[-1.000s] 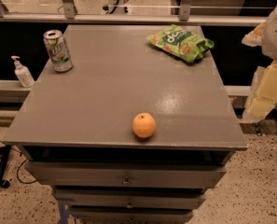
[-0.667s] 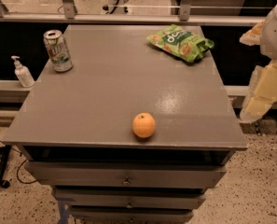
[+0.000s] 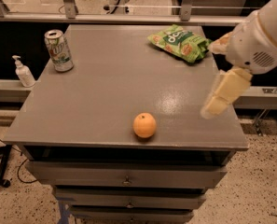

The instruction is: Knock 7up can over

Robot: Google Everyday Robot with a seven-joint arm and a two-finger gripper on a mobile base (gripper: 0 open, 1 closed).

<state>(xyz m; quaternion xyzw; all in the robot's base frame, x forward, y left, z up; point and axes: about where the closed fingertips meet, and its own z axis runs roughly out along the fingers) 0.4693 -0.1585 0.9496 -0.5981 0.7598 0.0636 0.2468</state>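
Observation:
The 7up can [image 3: 58, 50] stands upright near the far left corner of the grey table [image 3: 105, 92]. It has a white-and-green label and a silver top. My gripper [image 3: 220, 96], cream coloured, hangs from the white arm [image 3: 261, 36] over the table's right edge. It is far from the can, across the whole width of the table, and holds nothing that I can see.
An orange [image 3: 144, 125] sits near the table's front edge. A green snack bag [image 3: 180, 42] lies at the far right. A white pump bottle [image 3: 23, 72] stands on a ledge left of the table. Drawers [image 3: 124, 178] are below the tabletop.
The arm and gripper have moved left, from beside the table to over its right edge. The can, orange and bag have not moved.

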